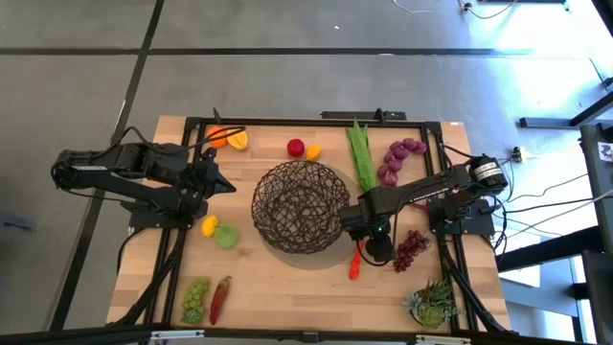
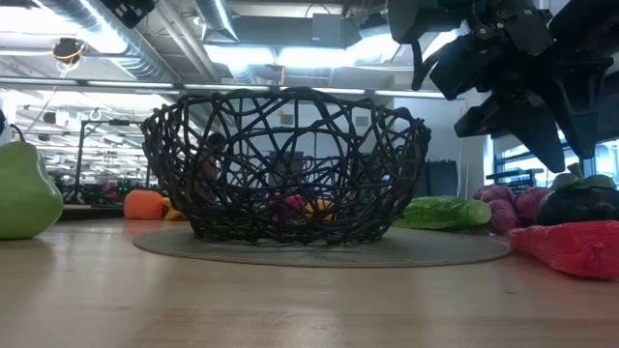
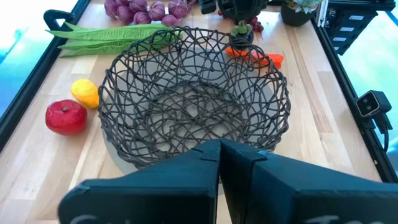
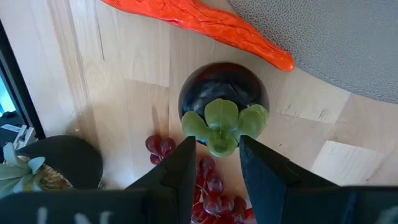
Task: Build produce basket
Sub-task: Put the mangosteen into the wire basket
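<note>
right gripper (image 4: 214, 163): hung just above a dark round fruit with a green leafy cap (image 4: 221, 109), beside the basket's mat; fingers parted either side of the cap, nothing gripped.
left gripper (image 3: 219, 155): parked on the opposite side of the basket, fingers pressed together, nothing held.
basket (image 1: 302, 206): dark wire-mesh bowl on a grey round mat (image 2: 426, 249) at table centre; seen empty.
orange carrot (image 4: 199, 23): laid at the mat's edge, just beside the dark fruit.
dark red grapes (image 1: 412, 248): just beyond the dark fruit, away from the basket.
succulent in pot (image 1: 433, 303): near table corner, past the grapes.
green pear (image 1: 226, 236), lemon (image 1: 209, 225): near the basket, left-arm side.
green grapes (image 1: 196, 299), red chilli (image 1: 220, 298): front edge, well apart from the basket.
far side of basket: red apple (image 1: 296, 147), green leafy stalk (image 1: 361, 153), purple onions (image 1: 399, 159), oranges (image 1: 227, 138).
</note>
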Robot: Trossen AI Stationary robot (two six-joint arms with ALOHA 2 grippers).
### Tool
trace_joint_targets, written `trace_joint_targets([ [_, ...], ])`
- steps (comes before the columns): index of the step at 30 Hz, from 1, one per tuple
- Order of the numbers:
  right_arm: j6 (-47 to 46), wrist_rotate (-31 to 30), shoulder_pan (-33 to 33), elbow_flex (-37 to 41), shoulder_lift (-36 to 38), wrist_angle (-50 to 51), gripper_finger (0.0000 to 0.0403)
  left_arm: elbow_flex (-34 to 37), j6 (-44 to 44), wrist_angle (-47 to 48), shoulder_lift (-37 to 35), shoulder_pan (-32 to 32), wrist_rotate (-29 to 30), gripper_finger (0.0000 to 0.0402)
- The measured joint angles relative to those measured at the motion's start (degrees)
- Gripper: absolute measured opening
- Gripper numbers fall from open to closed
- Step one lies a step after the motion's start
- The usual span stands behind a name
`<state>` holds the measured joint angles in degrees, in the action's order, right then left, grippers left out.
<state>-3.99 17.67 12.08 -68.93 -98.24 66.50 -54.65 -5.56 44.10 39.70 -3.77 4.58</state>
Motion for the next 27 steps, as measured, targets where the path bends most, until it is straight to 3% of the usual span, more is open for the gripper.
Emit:
trace_joint_targets([
  [8,-0.7,1.4,0.0,3.6,0.1,-0.6,0.0117,0.0,0.0,0.0,0.0,0.0,0.0,0.0],
  [27,-3.3,1.5,-0.9,3.3,0.0,0.6,0.0117,0.0,0.0,0.0,0.0,0.0,0.0,0.0],
])
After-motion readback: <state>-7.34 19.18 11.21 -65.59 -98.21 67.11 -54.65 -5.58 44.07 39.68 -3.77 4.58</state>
